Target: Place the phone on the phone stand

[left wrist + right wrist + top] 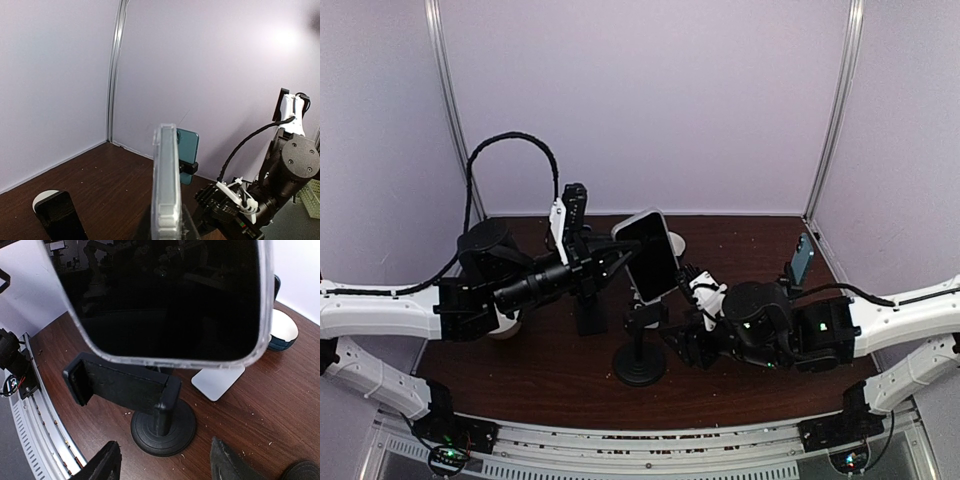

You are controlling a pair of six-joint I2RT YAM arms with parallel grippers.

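Observation:
The phone (653, 255), black-screened in a clear case, is held in the air by my left gripper (610, 260), which is shut on its side. In the left wrist view the phone (166, 190) stands edge-on between the fingers of that gripper (167, 231). The black phone stand (640, 362) stands just below the phone, its cradle empty. In the right wrist view the phone (165, 295) hangs just above the stand's cradle (120, 385) and round base (162, 429). My right gripper (165, 467) is open and empty, raised near the stand's cradle, to its right in the top view (672, 330).
A teal phone on another holder (802, 258) stands at the back right, also in the left wrist view (187, 150). A silver plate stand (217, 381) and a round white-topped object (282, 327) sit behind the black stand. A black block (588, 315) is left of it.

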